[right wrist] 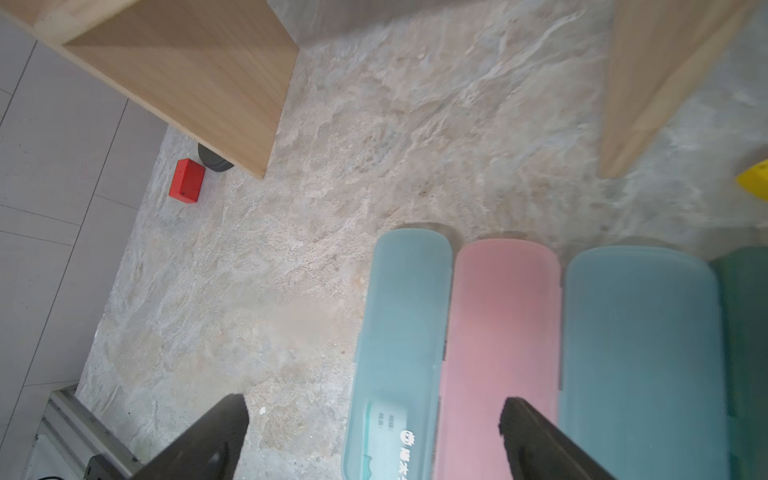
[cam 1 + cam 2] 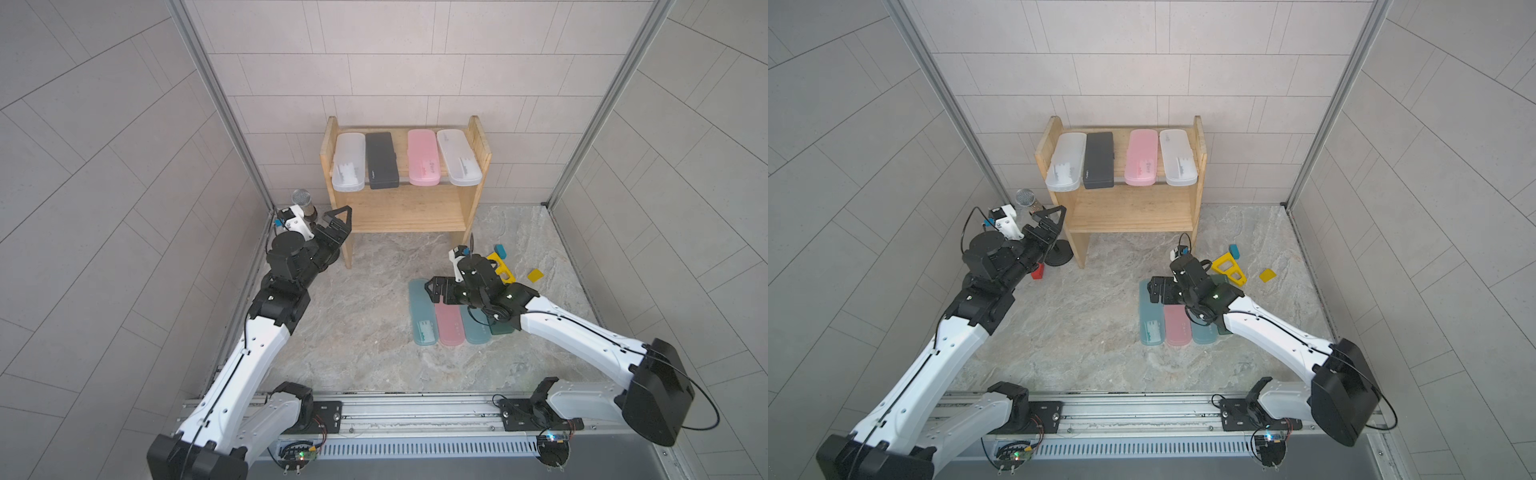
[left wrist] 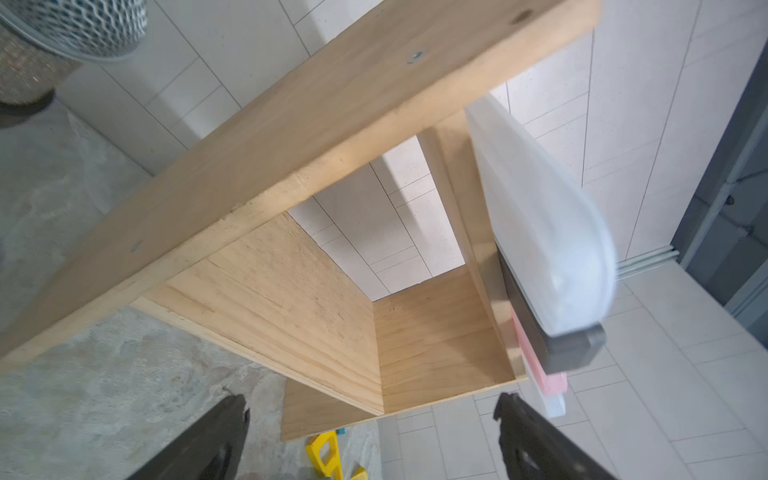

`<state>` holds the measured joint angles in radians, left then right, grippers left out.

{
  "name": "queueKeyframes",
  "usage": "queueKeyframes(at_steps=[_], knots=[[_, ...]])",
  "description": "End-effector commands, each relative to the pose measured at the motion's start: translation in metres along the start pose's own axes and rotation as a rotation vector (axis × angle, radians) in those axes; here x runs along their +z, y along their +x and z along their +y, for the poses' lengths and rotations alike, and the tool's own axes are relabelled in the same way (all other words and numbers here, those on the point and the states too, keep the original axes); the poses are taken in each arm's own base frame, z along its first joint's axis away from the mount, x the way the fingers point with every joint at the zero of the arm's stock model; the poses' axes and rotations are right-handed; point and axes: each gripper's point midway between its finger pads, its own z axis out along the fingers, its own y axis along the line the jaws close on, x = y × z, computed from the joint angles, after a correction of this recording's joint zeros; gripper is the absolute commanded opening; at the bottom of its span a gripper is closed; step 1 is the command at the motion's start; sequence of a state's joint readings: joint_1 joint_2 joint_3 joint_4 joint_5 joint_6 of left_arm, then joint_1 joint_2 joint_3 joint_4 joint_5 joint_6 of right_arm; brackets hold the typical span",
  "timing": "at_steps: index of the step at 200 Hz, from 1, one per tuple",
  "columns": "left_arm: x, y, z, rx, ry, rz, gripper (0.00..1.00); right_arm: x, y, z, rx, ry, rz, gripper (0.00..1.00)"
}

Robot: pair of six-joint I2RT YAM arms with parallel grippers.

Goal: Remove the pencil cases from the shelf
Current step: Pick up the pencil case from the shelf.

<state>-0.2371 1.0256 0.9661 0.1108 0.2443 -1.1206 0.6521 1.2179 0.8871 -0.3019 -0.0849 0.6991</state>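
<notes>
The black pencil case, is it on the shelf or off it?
On the shelf. The black pencil case lies flat on the shelf's top board, between a white case and a pink case.

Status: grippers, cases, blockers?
Left gripper open, empty, at left panel of shelf. Right gripper open, empty, over floor row. Four pencil cases on top tier. Shelf front unblocked; microphone close beside left gripper.
</notes>
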Motion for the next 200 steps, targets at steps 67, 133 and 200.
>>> queueKeyframes(at_steps=[67,133,200], knots=[[0.001,-0.034,-0.096,-0.098,0.288,-0.039,1.0,-0.021,-0.005,-0.039,0.018,0.058,0.003,1.0],[0.024,-0.039,-0.091,-0.073,0.247,-0.045,1.0,-0.034,-0.021,-0.052,0.048,0.061,-0.024,1.0],[0.036,-0.044,-0.09,-0.073,0.243,-0.054,0.78,-0.038,-0.022,-0.061,0.05,0.078,-0.018,1.0]])
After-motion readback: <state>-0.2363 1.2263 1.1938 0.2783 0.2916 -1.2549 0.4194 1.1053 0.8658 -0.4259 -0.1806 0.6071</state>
